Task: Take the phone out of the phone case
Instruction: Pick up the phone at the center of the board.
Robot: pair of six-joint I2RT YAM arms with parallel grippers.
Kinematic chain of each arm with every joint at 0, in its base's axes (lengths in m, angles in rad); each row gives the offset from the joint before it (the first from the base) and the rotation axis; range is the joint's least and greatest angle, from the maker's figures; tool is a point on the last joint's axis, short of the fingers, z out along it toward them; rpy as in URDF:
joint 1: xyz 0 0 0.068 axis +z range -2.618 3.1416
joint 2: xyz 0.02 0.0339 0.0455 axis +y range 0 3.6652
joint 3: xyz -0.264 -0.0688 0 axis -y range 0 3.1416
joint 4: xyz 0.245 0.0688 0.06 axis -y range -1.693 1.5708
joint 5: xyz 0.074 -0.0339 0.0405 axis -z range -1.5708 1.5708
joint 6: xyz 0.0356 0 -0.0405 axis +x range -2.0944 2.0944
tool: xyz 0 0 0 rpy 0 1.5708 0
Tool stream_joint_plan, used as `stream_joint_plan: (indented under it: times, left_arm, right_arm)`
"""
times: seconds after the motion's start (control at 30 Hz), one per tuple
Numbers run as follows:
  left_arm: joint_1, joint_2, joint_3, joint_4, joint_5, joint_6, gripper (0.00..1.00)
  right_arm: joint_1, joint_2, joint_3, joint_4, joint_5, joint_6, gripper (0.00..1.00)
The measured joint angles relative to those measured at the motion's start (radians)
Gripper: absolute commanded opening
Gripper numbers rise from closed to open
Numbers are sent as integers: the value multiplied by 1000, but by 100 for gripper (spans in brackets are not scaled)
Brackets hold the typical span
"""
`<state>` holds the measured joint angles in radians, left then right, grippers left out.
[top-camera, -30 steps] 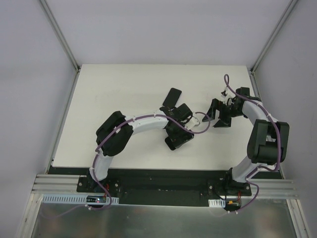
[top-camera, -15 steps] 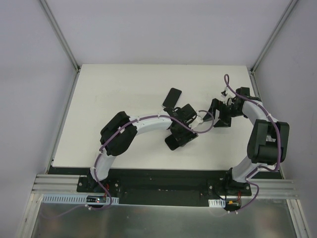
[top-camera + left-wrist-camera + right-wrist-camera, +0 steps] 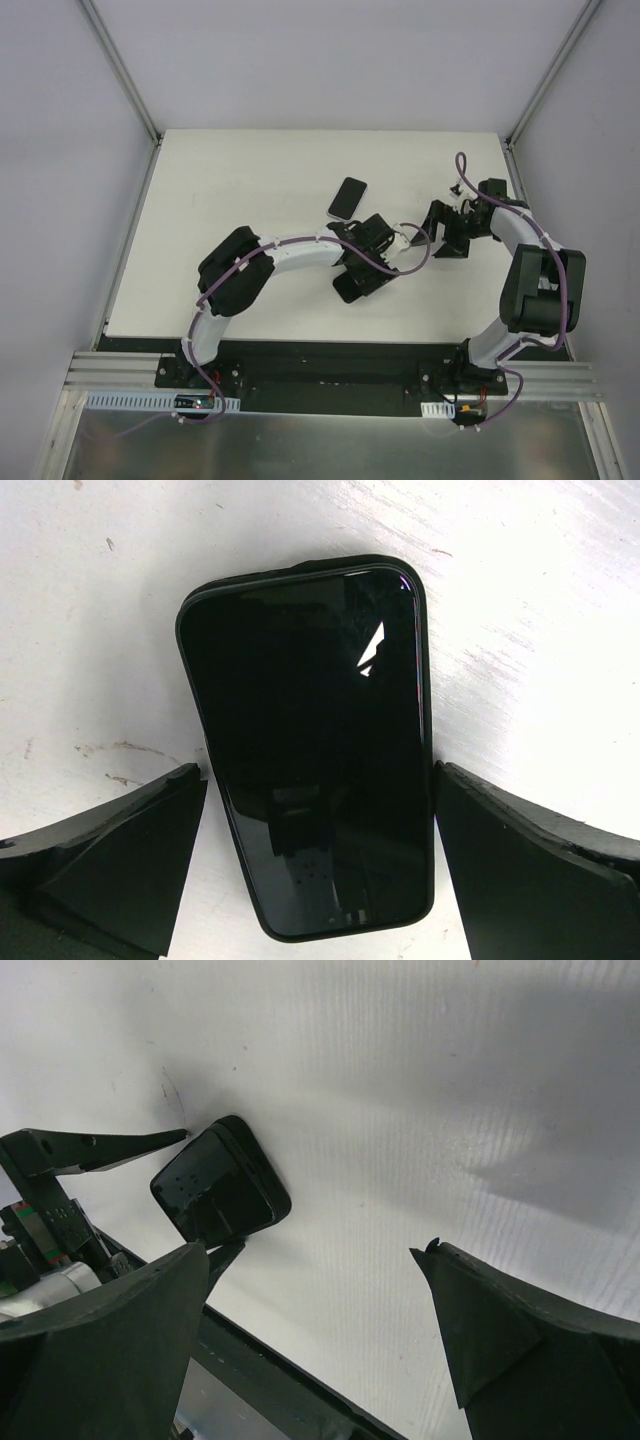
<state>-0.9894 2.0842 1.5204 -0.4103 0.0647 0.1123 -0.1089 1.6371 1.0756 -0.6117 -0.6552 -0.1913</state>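
Left wrist view: the left end effector [image 3: 315, 780] is released, its matte wedge fingers flanking the phone [image 3: 310, 730], which lies screen-up on the scuffed white table [image 3: 540, 600]. Glossy glass sits inside a thin, rounded black phone case [image 3: 426, 680]. A good grasp likely pins the case's edges while the released right end effector [image 3: 315, 1255], at 3 o'clock, pries.

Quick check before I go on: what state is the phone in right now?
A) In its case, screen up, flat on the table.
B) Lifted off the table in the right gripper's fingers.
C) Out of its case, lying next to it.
A: the left wrist view shows the phone case rim wrapping the phone, its dark screen up, flat on the table.
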Motion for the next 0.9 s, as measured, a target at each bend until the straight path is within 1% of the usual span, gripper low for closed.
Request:
stream_joint_plan:
  times: [0.2, 0.3, 0.4, 0.47, 0.53, 0.6, 0.77, 0.9]
  left_arm:
    - [0, -32, -60, 40, -4, 8, 100]
    - [0, -40, -74, 54, -3, 11, 89]
    - [0, -42, -78, 58, -3, 11, 66]
    - [-5, -42, -78, 58, -3, 10, 44]
    - [-6, -45, -80, 59, -2, 7, 26]
    - [-6, -47, -87, 67, 5, 11, 1]
    - [-6, -69, -126, 108, 12, 31, 0]
    - [-6, -96, -162, 135, 24, 89, 0]
  right_arm:
    - [-1, -33, -24, 23, 26, 32, 99]
    - [-1, -33, -24, 24, 28, 37, 99]
    - [-1, -33, -24, 24, 33, 38, 99]
    - [-1, -33, -24, 24, 40, 38, 99]
    - [-1, -33, -24, 24, 48, 38, 99]
    - [-1, -33, -24, 24, 56, 38, 99]
    - [5, -33, -20, 18, 66, 38, 99]
    - [10, -33, -17, 20, 41, 60, 99]
